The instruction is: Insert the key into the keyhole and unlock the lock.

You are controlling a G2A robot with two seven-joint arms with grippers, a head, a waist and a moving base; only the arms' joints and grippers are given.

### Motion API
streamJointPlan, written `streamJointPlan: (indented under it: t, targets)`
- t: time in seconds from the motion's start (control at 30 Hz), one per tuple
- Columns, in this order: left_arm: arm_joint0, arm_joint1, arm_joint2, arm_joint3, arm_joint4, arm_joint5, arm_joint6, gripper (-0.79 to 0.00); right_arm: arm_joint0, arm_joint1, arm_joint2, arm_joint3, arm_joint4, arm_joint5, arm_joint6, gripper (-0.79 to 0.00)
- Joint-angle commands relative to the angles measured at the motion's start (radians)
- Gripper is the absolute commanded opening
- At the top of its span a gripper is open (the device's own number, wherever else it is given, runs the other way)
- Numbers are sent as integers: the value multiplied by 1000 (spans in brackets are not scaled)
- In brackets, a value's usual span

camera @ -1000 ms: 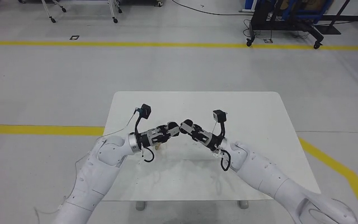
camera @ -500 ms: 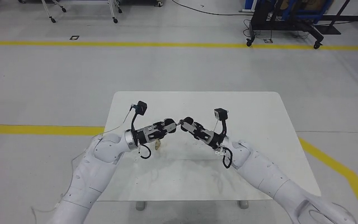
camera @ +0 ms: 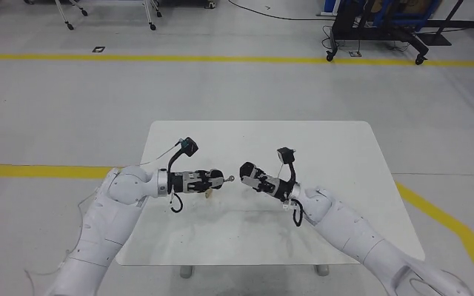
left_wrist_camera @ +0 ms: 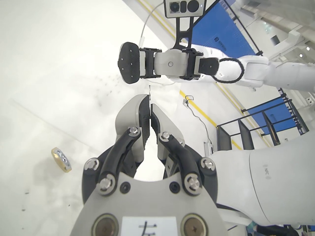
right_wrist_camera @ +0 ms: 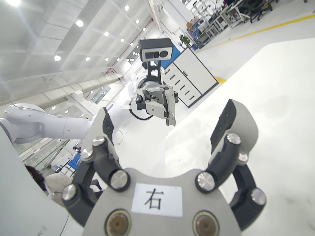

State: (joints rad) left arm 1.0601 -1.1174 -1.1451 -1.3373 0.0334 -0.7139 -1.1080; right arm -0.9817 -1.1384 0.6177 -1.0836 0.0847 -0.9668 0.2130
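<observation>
**Left to right, key held ready and lock not yet taken up.**

- **Left gripper [camera: 220,178]:** It hangs above the table [camera: 333,148]. Its two pads are pressed together on the key [left_wrist_camera: 149,92], and the key's round head juts past the fingertips toward the other arm.
- **Lock [left_wrist_camera: 61,159]:** A small brass body lies on the table, below and just beside the left gripper. Neither arm touches it, and I cannot make out which way its keyhole faces.
- **Right gripper [camera: 244,172]:** It faces the key's round head from near by, with its fingers spread wide and nothing between them.

**Step in hand, as I judge it:** the empty gripper has to take the key from the left one.

- **Holding the key:** I would keep the left arm quiet and the pinch firm, since so slim a blade will likely twist between the pads at the first sideways push.
- **Taking the lock:** I would take the key by its head with the right gripper, then lower the left gripper and take the lock by its flat sides. That leaves the keyhole end bare and clear of the pads.
- **Lining up:** I would line the keyhole up with the blade before closing the gap, checking through both wrist views.
- **Inserting:** I would feed the blade straight in and turn only once it is seated.
</observation>
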Motion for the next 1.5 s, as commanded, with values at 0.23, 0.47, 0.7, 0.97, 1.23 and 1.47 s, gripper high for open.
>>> streamJointPlan:
  t: [0.23,0.47,0.7,0.97,1.23,1.47]
  targets:
    - [-19,11,58,5,30,1,0,-785,8,6,0,7,129,58,249,-406]
    - [-32,18,82,16,22,-2,4,-785,8,4,6,10,197,76,355,-453]
    - [-41,24,93,24,15,-8,11,-785,5,-3,15,16,209,92,392,-529]
    - [-45,29,105,24,20,-12,24,-785,4,-13,22,23,204,111,420,-785]
    - [-47,34,113,25,30,0,49,-419,2,-20,34,27,199,109,438,-785]
    - [-25,43,64,18,9,-18,158,0,-7,-18,84,45,186,65,380,-785]
